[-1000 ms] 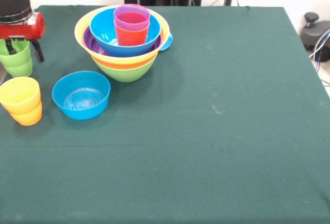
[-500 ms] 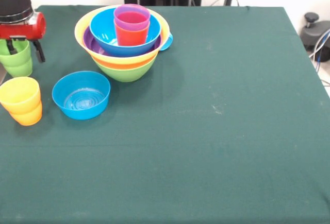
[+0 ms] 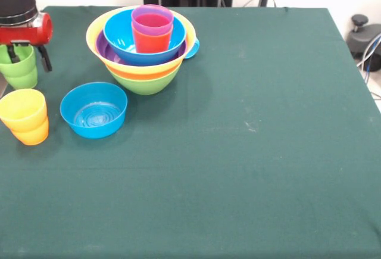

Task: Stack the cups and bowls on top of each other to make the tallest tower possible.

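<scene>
While the gripper [image 3: 27, 56] straddles the green cup [image 3: 19, 67], its closure unclear, the yellow cup [image 3: 24, 116] stands near.

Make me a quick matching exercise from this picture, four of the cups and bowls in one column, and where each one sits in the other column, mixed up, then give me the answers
Things:
1. purple cup
2. green cup
3. yellow cup
4. smaller blue bowl

Places:
A. alone on the cloth, in front of the tower
B. standing on its own at the left edge of the table
C. under the gripper, at the left edge
D. topmost in the tower, inside the big blue bowl

Pairs: 1-D, 2-C, 3-B, 4-A
</scene>
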You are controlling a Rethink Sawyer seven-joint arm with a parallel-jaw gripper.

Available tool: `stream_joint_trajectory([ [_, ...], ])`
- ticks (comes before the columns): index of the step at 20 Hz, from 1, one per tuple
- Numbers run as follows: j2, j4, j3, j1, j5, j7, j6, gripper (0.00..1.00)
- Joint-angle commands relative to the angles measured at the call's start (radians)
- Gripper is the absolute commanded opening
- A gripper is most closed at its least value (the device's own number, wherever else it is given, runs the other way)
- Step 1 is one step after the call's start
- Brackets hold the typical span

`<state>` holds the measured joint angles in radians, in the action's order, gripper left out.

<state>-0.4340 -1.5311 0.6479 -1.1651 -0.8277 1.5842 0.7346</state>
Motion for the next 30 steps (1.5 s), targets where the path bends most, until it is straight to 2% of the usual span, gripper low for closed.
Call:
stream_joint_trajectory([
  [1,-0.001,-0.054,0.033,0.024,-0.066,-0.283,-0.025,1.00],
  [2,-0.003,-0.052,0.020,0.030,-0.064,-0.266,-0.013,1.00],
  [3,-0.005,-0.051,0.007,0.036,-0.062,-0.248,-0.001,0.00],
  [20,-0.007,-0.072,0.040,0.027,-0.045,-0.243,-0.035,0.00],
  [26,-0.062,-0.126,0.042,0.034,-0.029,-0.204,-0.031,0.00],
  [30,-0.139,-0.188,0.055,0.036,-0.002,-0.174,-0.020,0.00],
])
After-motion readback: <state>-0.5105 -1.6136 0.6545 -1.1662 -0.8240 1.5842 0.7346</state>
